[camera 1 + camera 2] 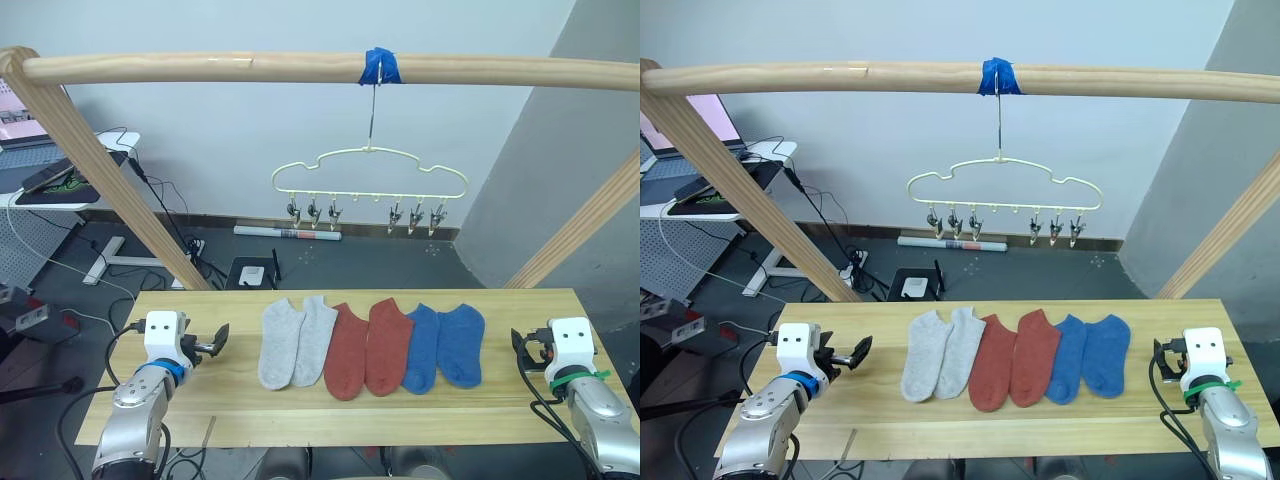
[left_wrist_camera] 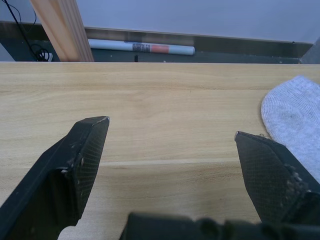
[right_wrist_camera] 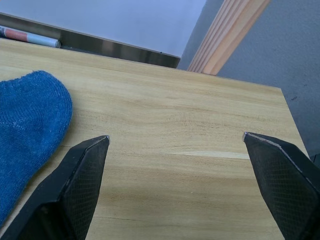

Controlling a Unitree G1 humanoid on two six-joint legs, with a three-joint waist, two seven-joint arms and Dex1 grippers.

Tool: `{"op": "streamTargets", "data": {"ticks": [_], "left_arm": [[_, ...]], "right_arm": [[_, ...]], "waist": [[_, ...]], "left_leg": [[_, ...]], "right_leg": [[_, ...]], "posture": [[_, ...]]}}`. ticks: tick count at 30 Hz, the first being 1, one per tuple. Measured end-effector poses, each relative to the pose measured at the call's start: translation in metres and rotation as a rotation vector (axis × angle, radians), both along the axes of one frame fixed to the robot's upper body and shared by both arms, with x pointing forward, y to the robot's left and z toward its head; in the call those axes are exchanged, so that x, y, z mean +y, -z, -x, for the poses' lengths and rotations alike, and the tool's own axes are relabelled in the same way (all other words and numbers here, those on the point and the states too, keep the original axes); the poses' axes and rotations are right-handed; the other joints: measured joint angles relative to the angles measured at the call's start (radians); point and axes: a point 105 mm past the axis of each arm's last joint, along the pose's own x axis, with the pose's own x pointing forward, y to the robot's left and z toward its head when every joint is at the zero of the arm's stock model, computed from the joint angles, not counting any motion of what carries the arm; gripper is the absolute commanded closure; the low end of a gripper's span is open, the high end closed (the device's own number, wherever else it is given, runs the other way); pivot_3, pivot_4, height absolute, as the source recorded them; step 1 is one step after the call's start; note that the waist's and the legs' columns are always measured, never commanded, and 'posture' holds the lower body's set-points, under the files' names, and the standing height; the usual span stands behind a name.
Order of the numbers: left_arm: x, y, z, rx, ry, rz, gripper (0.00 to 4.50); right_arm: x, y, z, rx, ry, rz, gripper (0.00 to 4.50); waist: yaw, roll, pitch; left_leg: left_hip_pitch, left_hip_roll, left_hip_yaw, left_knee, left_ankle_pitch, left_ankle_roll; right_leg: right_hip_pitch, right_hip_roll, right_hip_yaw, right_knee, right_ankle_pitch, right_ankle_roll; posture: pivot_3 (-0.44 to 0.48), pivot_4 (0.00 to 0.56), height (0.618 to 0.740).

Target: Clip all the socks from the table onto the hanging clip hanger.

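On the table point(image 1: 500, 305), a wide top of light wooden planks, six short ankle socks lie flat in a row across the middle, side by side and partly overlapping. From left to right they are two light grey socks point(image 1: 296, 341), two rust red socks point(image 1: 368, 348) and two blue socks point(image 1: 444, 345). Each pair touches the next, the inner grey sock meeting the first red one, and the inner red sock meeting the first blue one.

Above and beyond the table, a pale yellow wire clip hanger point(image 1: 369, 170) with a cloud-shaped outline hangs by its long hook from a round wooden pole point(image 1: 200, 68) that runs across the scene. A band of blue tape point(image 1: 381, 67) wraps the pole where the hook meets it. Small metal clips point(image 1: 313, 212) dangle in a row under the hanger's bar, and none of them holds a sock.

Low over the left end of the table sits the left gripper point(image 2: 170, 135), its two black fingers spread wide apart and holding nothing. It is near the left grey sock but not touching it. Low over the right end sits the right gripper point(image 3: 177, 137), its fingers likewise spread wide and holding nothing, with the right blue sock near it on its left.

Slanted wooden poles point(image 1: 120, 190) of the frame rise at both sides behind the table.
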Motion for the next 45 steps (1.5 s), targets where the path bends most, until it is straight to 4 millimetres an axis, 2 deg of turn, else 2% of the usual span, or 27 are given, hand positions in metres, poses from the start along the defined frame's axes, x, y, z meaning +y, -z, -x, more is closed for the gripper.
{"op": "streamTargets", "data": {"ticks": [15, 28, 35, 38, 41, 45], "left_arm": [[0.008, -0.008, -0.001, -0.046, -0.029, 0.019, 0.04], [0.011, -0.008, 0.007, -0.039, -0.016, 0.033, 0.04], [0.005, -0.022, 0.005, -0.09, 0.019, 0.019, 0.04], [-0.004, -0.036, 0.005, -0.136, 0.062, 0.028, 0.04], [-0.015, -0.053, 0.003, -0.19, 0.098, 0.048, 0.04], [-0.037, -0.09, -0.002, -0.304, 0.175, 0.067, 0.04]], "right_arm": [[0.001, -0.005, -0.006, -0.02, 0.0, 0.002, 0.0], [0.0, 0.001, 0.003, 0.003, 0.002, 0.01, 0.0], [0.006, -0.011, -0.001, -0.032, -0.045, 0.043, 0.0], [0.019, -0.021, -0.001, -0.047, -0.126, 0.063, 0.0], [0.043, -0.032, -0.001, -0.061, -0.24, 0.048, 0.0], [0.1, -0.062, -0.003, -0.106, -0.531, 0.0, 0.0]], "waist": [[-0.003, 0.0, 0.0], [-0.003, 0.0, 0.0], [-0.003, -0.001, 0.002], [-0.003, -0.001, 0.012], [-0.003, -0.002, 0.028], [-0.004, -0.002, 0.058]], "left_leg": [[0.0, 0.0, 0.0, 0.0, 0.0, 0.0], [0.0, 0.0, 0.0, 0.0, 0.0, 0.0], [0.0, 0.0, 0.0, 0.0, 0.0, 0.0], [0.0, 0.001, 0.0, 0.0, 0.0, 0.0], [-0.001, 0.002, 0.0, 0.0, 0.0, 0.0], [-0.001, 0.003, 0.0, 0.0, 0.0, 0.0]], "right_leg": [[0.0, 0.0, 0.0, 0.0, 0.0, 0.0], [0.0, 0.0, 0.0, 0.0, 0.0, 0.0], [0.0, 0.0, 0.0, 0.0, -0.003, 0.004], [0.0, 0.0, 0.0, 0.0, -0.003, 0.004], [0.0, 0.001, 0.0, 0.0, -0.003, 0.005], [0.0, 0.001, 0.0, 0.001, -0.003, 0.005]], "posture": [[-0.059, 0.143, 0.74], [-0.054, 0.156, 0.74], [-0.056, 0.184, 0.74], [-0.061, 0.212, 0.74], [-0.072, 0.237, 0.74], [-0.076, 0.258, 0.74]]}}
